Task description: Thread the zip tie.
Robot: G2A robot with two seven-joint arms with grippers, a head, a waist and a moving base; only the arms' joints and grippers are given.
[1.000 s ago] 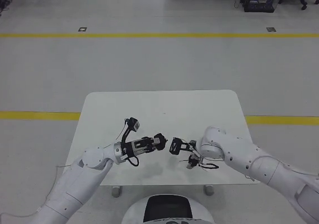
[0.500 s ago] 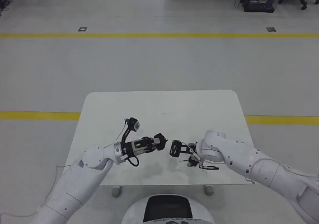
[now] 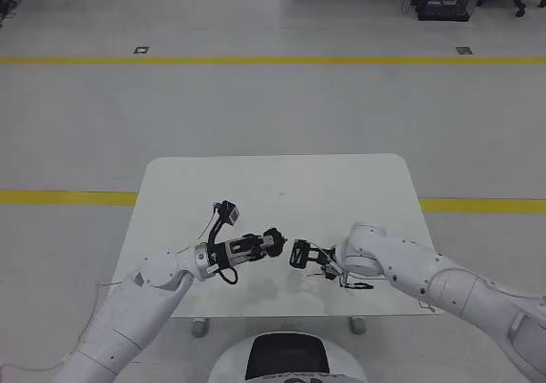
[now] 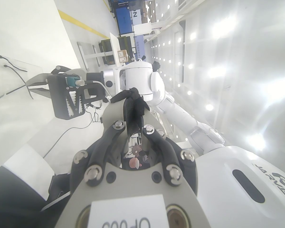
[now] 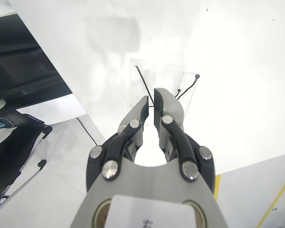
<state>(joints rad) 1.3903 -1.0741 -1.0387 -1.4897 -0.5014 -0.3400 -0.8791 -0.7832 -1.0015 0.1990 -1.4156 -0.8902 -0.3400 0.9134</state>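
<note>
Right gripper is nearly closed, no zip tie pinched betw. its fingertips yet, held above the white table [image 3: 350, 182], over its near half. Left gripper [image 4: 133, 100] faces it, just apart, jaws pressed together; can't tell if anything's inside. Spare ties [image 5: 188, 86] lie on a clear sheet [image 5: 161, 72] on the table.
</note>
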